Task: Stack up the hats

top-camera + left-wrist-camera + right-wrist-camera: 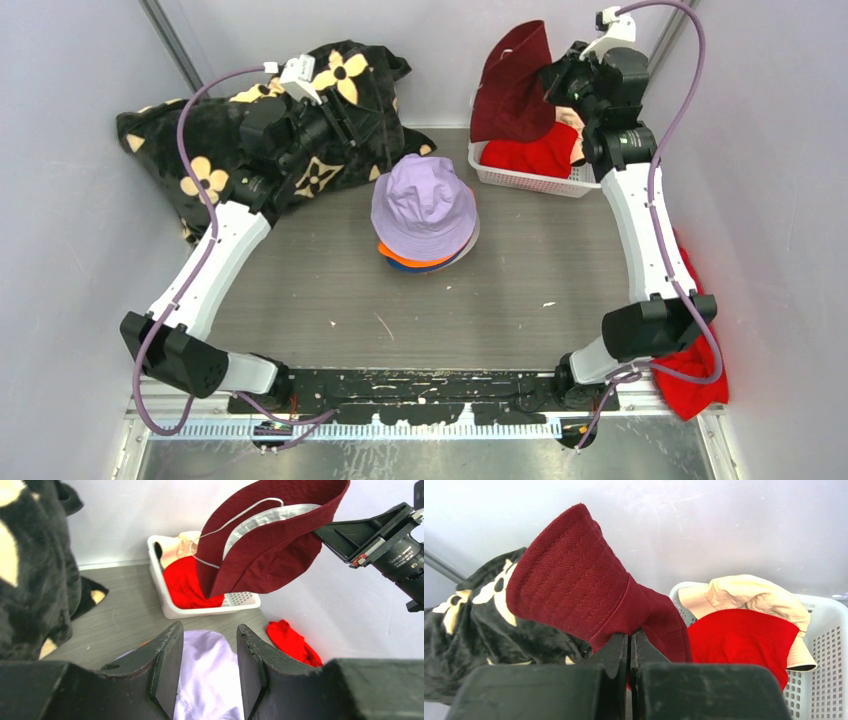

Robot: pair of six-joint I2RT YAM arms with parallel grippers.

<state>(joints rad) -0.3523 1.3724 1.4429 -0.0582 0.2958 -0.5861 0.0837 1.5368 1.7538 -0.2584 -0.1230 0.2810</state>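
A lilac hat (424,203) tops a stack in mid-table, with orange (400,257) and blue brims showing under it; it also shows in the left wrist view (207,675). My right gripper (553,82) is shut on the maroon hat (513,85) and holds it in the air above the white basket (525,180); the hat hangs from its fingertips (630,639) in the right wrist view (574,590) and shows in the left wrist view (270,540). A cream hat (749,597) lies in the basket. My left gripper (372,135) is open and empty, above and left of the stack (207,645).
A red cloth (535,152) lies in the basket on top of the cream hat. The black blanket with cream flowers (200,150) fills the back left. Another red cloth (700,380) lies at the right edge by the right arm's base. Grey walls close in on all sides.
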